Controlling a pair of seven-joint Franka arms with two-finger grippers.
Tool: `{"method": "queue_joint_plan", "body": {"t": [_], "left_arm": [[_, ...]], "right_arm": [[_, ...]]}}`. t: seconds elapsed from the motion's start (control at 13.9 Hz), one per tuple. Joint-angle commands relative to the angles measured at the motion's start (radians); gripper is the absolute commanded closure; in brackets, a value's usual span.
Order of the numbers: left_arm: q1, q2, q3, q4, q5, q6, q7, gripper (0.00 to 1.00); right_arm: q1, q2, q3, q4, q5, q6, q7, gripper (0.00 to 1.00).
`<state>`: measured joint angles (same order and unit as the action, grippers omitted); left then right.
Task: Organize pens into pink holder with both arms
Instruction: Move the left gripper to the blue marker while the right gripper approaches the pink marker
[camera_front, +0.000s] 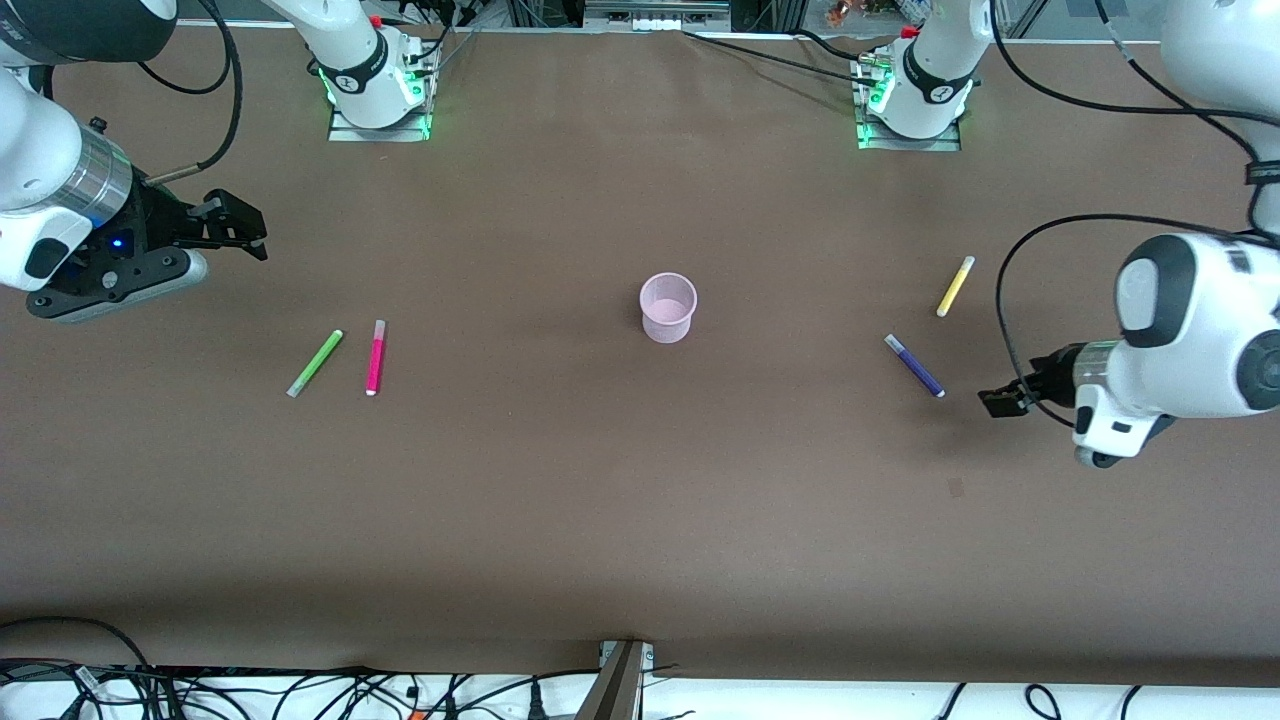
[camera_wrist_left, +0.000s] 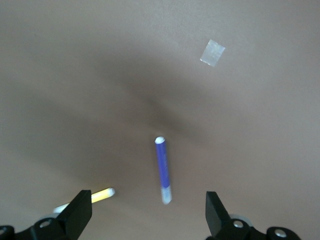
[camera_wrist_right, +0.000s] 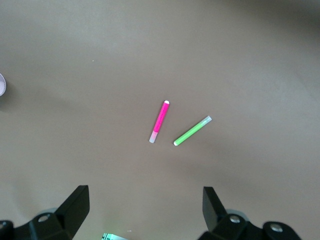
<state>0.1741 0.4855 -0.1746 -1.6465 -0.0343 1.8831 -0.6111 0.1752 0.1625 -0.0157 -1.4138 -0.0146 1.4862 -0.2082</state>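
Standing upright mid-table on the brown cloth (camera_front: 640, 520), the pink cup (camera_front: 668, 307) has green (camera_front: 315, 362) and pink (camera_front: 375, 356) pens toward the right arm's end, purple (camera_front: 914, 365) and yellow (camera_front: 955, 286) pens toward the left arm's. Both the left gripper (camera_wrist_left: 148, 216) and right gripper (camera_wrist_right: 146, 211) hover wide open, empty.

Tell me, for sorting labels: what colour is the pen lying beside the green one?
Magenta-pink pen with a pale tip, clearest in the right wrist view.

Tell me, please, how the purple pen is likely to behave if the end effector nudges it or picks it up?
The purple pen is a slim round stick lying flat on the table, so a sideways nudge would probably roll it. It looks short and straight, so likely stiff and light. Its smooth barrel may slip or pivot between the open fingers of the left end effector unless gripped mid-length.
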Motion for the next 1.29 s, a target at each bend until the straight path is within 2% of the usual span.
{"method": "queue_joint_plan", "body": {"t": [0.0,0.14,0.5,0.72,0.86,1.08,1.15,1.22], "left_arm": [[-0.022,0.007,0.003,-0.091,-0.018,0.137,-0.14,0.0],[-0.036,0.031,0.004,-0.131,-0.015,0.21,-0.197,0.0],[-0.038,0.022,0.004,-0.3,-0.004,0.407,-0.21,0.0],[-0.056,0.027,0.004,-0.335,-0.001,0.464,-0.216,0.0],[-0.057,0.027,0.004,-0.374,0.001,0.514,-0.222,0.0],[-0.07,0.034,0.006,-0.378,0.019,0.516,-0.223,0.0],[-0.068,0.041,0.006,-0.378,0.034,0.518,-0.223,0.02],[-0.068,0.044,0.006,-0.378,0.039,0.518,-0.226,0.1]], "right_arm": [[0.01,0.011,-0.007,0.03,-0.013,-0.023,-0.014,0.0],[0.01,0.009,-0.007,0.03,-0.013,-0.023,-0.013,0.0],[0.009,0.012,-0.007,0.03,-0.016,0.003,-0.011,0.0],[0.001,0.035,-0.009,0.03,-0.013,0.046,-0.004,0.0],[0.004,0.086,-0.007,0.03,-0.03,0.046,-0.003,0.0],[0.015,0.173,-0.003,0.03,-0.056,0.039,-0.014,0.0],[0.017,0.175,-0.003,0.03,-0.056,0.04,-0.014,0.0],[0.018,0.181,-0.003,0.03,-0.057,0.042,-0.014,0.0]]}}
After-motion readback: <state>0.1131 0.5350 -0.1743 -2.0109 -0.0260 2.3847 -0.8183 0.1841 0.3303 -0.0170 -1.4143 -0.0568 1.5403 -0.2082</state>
